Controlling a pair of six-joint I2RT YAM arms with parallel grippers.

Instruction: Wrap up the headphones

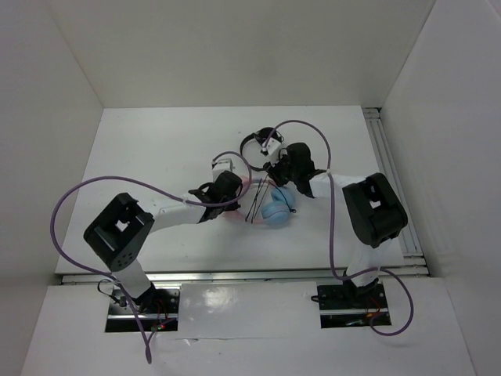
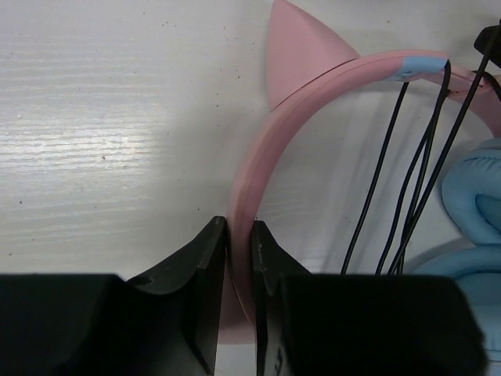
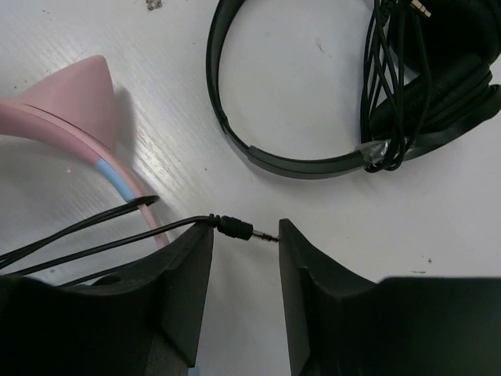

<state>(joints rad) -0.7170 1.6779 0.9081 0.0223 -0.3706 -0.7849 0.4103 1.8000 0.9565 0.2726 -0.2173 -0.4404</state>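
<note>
The headphones lie mid-table, with a pink headband, a pink cat ear and light blue earcups. Several strands of the thin black cable cross the headband. My left gripper is shut on the pink headband and sits left of the earcups in the top view. My right gripper is open just behind the headphones. The cable's jack plug lies across the gap between its fingertips, above the table. The other cat ear shows at the left.
Smaller all-black headphones with a bundled cable lie just beyond my right gripper, and show in the top view. White walls enclose the table on three sides. A rail runs along the right edge.
</note>
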